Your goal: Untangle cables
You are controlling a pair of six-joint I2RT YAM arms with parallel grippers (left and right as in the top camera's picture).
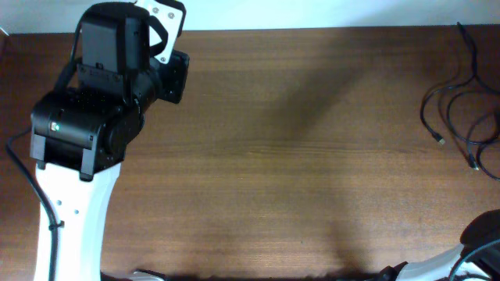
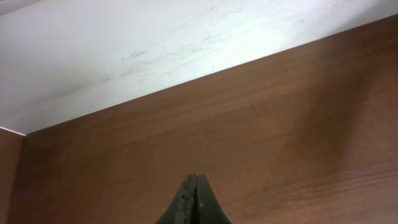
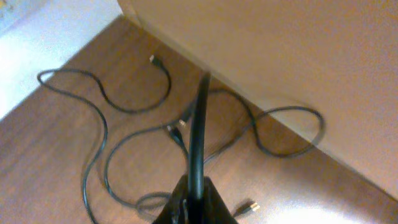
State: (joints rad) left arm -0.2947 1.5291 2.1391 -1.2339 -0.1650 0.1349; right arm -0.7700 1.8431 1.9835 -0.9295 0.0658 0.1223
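Observation:
The cables lie in loose loops at the table's far right edge, with small plug ends. In the right wrist view they spread over the wood, and a gold plug lies by the jaws. My right gripper is shut on one black cable that runs straight up from the jaws. In the overhead view only part of the right arm shows at the bottom right. My left gripper is shut and empty above bare wood at the table's far left corner.
The left arm's bulky black and white body covers the table's top left. A white wall meets the table's far edge. A pale wall or panel stands just behind the cables on the right.

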